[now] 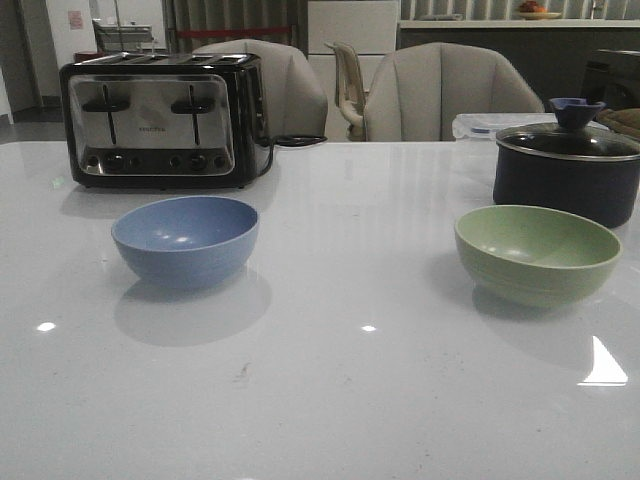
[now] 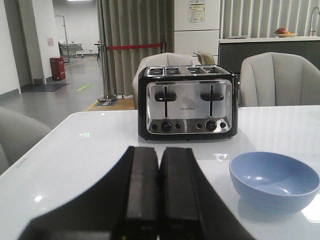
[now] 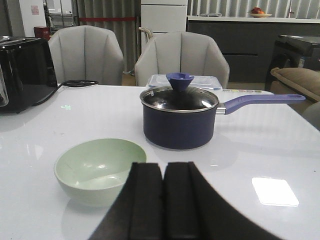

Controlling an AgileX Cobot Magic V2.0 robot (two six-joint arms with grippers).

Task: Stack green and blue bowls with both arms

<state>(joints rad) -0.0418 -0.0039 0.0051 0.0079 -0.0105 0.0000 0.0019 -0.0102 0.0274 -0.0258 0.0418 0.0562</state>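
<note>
The blue bowl (image 1: 185,240) sat before the toaster (image 1: 160,120), the green bowl (image 1: 537,253) well apart beside the pot (image 1: 567,165); both grippers (image 2: 159,195) (image 3: 163,200) looked closed, seemingly on nothing

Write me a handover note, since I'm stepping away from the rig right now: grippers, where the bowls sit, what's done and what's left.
Left gripper: shut, empty, hanging above the table short of the blue bowl.
Right gripper: shut, empty, hanging well above the table short of the green bowl.
Blue bowl: upright on the table's left side, in front of the toaster.
Green bowl: upright on the right side, in front of the dark lidded pot, apart from it.
Done: nothing; the bowls stand well apart, neither gripped.
Left: open the grippers, pick up one bowl, nest it in the other.
</note>
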